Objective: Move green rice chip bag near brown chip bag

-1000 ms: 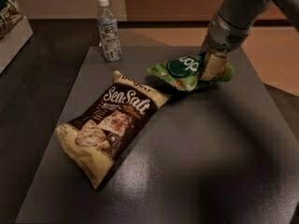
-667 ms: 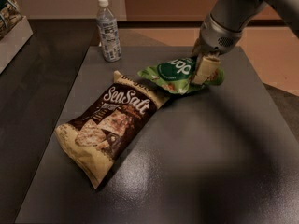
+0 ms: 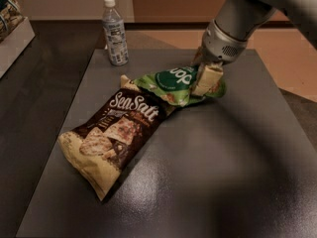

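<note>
Green rice chip bag (image 3: 173, 83) is lying on your dark table (image 3: 223, 172), toward the far side. Its left end touches the far corner of the big brown chip bag (image 3: 111, 135), which runs diagonally to the near left. Your gripper (image 3: 207, 81) is opening at the green bag's right end. A water bottle (image 3: 114, 32) stands far left.

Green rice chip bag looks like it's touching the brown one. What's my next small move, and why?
Probably finish opening the gripper and lift straight up. It is releasing the right end of the green rice chip bag, whose left end already lies against the top of the brown chip bag, so placement looks done.
</note>
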Controlling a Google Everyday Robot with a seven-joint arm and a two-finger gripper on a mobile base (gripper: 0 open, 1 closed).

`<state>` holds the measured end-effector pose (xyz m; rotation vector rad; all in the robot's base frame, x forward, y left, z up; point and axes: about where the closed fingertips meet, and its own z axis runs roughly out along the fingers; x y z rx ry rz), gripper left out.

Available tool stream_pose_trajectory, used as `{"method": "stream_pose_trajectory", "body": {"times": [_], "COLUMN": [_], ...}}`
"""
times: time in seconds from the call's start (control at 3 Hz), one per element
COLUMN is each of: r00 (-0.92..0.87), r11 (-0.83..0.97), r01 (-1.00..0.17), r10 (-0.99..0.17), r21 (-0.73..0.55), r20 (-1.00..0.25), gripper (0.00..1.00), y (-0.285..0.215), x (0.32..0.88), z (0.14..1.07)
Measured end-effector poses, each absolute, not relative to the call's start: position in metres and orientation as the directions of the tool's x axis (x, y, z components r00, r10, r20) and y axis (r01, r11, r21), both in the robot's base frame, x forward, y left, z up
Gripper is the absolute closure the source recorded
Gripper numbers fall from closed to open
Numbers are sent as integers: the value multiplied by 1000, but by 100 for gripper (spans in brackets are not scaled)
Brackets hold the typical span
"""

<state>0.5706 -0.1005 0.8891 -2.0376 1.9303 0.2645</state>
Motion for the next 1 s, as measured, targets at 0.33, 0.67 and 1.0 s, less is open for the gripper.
{"method": "stream_pose_trajectory", "body": {"times": [0.33, 0.67, 1.0], "r00": [98, 98, 98], "r11": [-63, -63, -63], "r01": [-993, -993, -993], "r10": [-920, -919, -919], "r21": [-104, -104, -104], "r20": [-381, -381, -381], "gripper": [13, 0, 0], "y": [-90, -89, -89], "x": [558, 559, 559], "z": [888, 887, 887]}}
